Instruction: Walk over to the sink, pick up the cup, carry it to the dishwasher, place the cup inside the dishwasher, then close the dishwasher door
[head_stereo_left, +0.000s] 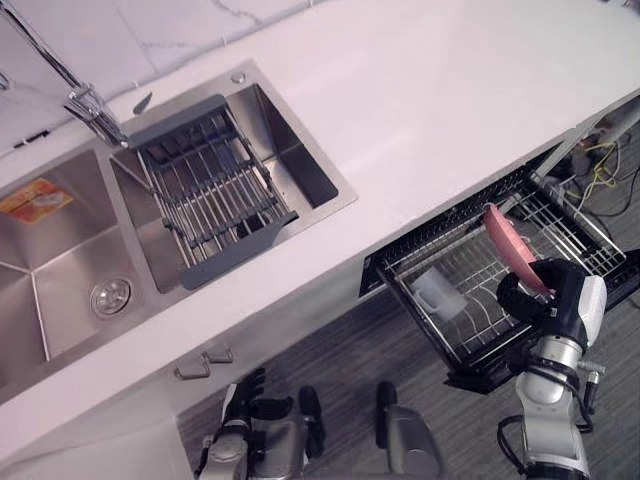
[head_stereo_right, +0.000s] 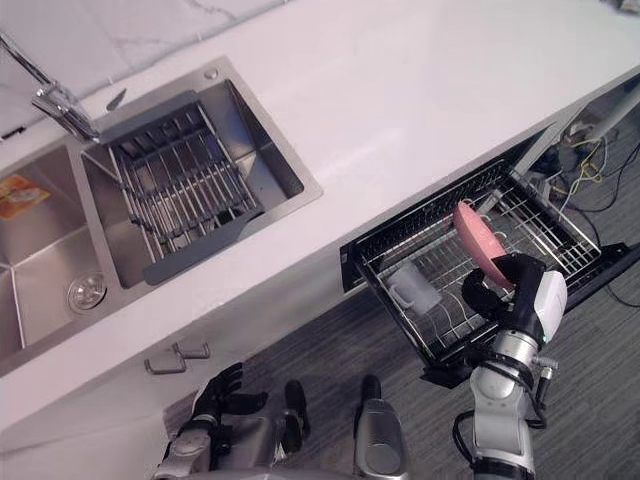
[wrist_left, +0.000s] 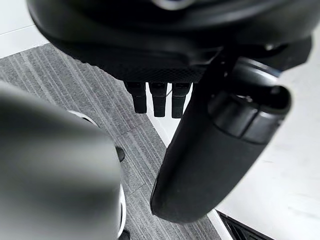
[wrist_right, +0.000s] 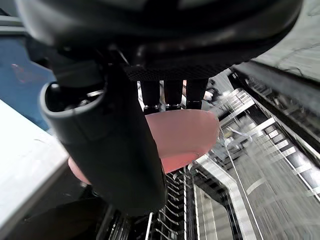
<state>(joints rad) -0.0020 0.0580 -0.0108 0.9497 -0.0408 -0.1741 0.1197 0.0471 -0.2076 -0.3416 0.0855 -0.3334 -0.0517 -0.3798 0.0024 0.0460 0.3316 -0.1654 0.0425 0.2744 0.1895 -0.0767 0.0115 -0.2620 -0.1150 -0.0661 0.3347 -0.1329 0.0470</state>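
Below the white worktop (head_stereo_left: 420, 110), seen from the head, the dishwasher rack (head_stereo_left: 475, 325) stands pulled out, and the clear cup (head_stereo_left: 438, 292) rests in it. Near the cup, the right robot hand (head_stereo_left: 522, 298) grips a pink plate (head_stereo_left: 512, 248) tilted over the rack. The left robot hand (head_stereo_left: 245, 398) hangs low above the grey floor (head_stereo_left: 380, 335), fingers loose. From the left wrist, its fingers (wrist_left: 159, 97) hang straight, holding nothing. From the right wrist, thumb and fingers pinch the pink plate above the rack wires.
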